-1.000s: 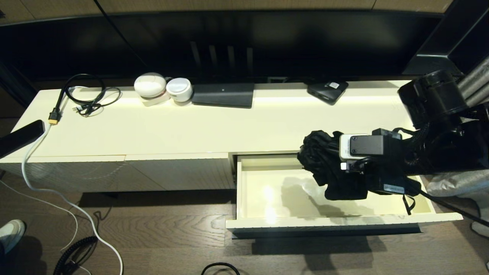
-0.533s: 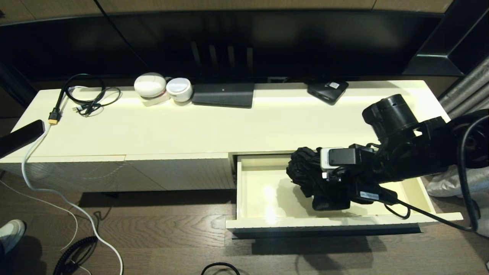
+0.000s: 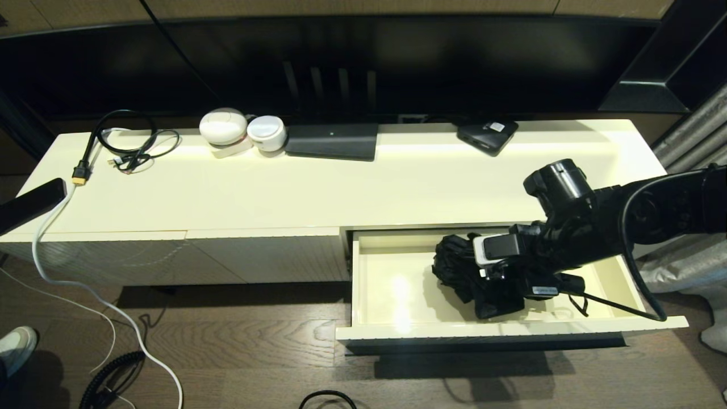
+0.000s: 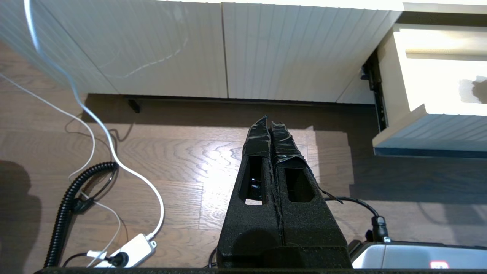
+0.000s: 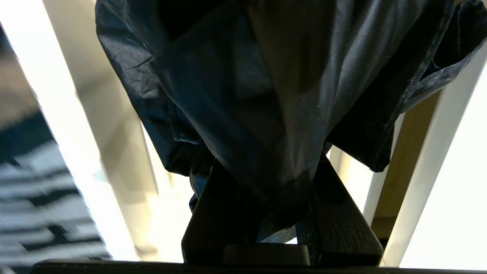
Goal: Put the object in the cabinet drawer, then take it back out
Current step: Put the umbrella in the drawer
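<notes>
My right gripper (image 5: 266, 198) is clamped on the compact black folding umbrella (image 3: 463, 270), its two black fingers (image 5: 342, 224) pinching a thick fold of the loose, bunchy nylon fabric between them, so it's a proper grip on cloth rather than on the handle. From the head view the umbrella sits down inside the wide shallow cream-white drawer (image 3: 392, 284), which is pulled right out, with the bundle around the drawer's middle and my wrist angled in over it from the right side. Whether the fabric is already resting on the drawer floor or hanging just above it, I honestly can't tell. The thin wrist loop (image 3: 576, 301) trails off toward the drawer's right end. My left gripper (image 4: 271, 129) is parked low over the dark wood floor (image 4: 190, 152) in front of the ribbed cream cabinet panels (image 4: 171, 45), fingers pressed together with nothing between them. Up on the long cream cabinet top (image 3: 341, 187) there's a small flat black box with a white label (image 3: 487, 135), two white rounded gadgets (image 3: 241, 132) and a coil of black cable (image 3: 128, 142), all well away from the drawer.
</notes>
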### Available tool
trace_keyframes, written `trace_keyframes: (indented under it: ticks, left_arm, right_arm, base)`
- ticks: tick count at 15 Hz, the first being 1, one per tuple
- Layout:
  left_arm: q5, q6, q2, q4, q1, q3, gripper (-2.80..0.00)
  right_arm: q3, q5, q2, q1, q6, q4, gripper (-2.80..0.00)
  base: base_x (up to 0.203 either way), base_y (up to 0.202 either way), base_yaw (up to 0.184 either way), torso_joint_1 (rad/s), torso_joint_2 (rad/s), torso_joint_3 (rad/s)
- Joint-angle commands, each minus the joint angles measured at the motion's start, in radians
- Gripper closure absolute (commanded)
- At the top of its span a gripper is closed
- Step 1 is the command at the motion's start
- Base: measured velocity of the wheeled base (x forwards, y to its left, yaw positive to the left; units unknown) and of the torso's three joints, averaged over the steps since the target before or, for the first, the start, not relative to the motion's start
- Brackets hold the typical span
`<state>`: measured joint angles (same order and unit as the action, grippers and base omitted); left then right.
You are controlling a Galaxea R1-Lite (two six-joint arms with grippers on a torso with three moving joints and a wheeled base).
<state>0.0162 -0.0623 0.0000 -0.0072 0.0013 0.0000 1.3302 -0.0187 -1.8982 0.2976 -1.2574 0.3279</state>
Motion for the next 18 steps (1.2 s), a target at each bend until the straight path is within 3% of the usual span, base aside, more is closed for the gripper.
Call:
trace_keyframes:
  ticks: [1, 3, 6, 7, 12, 18]
  left_arm:
    - [0.001, -0.001, 0.0, 0.0, 0.0, 0.0, 0.0]
    - [0.001, -0.001, 0.0, 0.0, -0.001, 0.0, 0.0]
    - [0.001, -0.001, 0.0, 0.0, 0.0, 0.0, 0.0]
    - [0.001, -0.001, 0.0, 0.0, 0.0, 0.0, 0.0]
    - [0.001, -0.001, 0.0, 0.0, 0.0, 0.0, 0.0]
    - [0.001, -0.001, 0.0, 0.0, 0.0, 0.0, 0.0]
  right_arm:
    - [-0.014, 0.0, -0.01, -0.037, -0.092, 0.005, 0.0]
    - [-0.026, -0.003, -0.019, -0.044, -0.129, 0.0, 0.0]
    - [-0.026, -0.006, -0.055, -0.044, -0.119, -0.024, 0.0]
    - [-0.021, -0.006, -0.055, -0.044, -0.12, -0.024, -2.8]
    - [-0.009, -0.003, 0.002, -0.039, -0.083, -0.023, -2.8]
    - [-0.056, -0.026, 0.257, 0.007, -0.044, 0.064, -2.8]
  base:
    - [0.0, 0.0, 0.0, 0.0, 0.0, 0.0]
    - [0.0, 0.0, 0.0, 0.0, 0.0, 0.0]
    - [0.0, 0.0, 0.0, 0.0, 0.0, 0.0]
    - [0.0, 0.0, 0.0, 0.0, 0.0, 0.0]
    - [0.0, 0.0, 0.0, 0.0, 0.0, 0.0]
    - [0.0, 0.0, 0.0, 0.0, 0.0, 0.0]
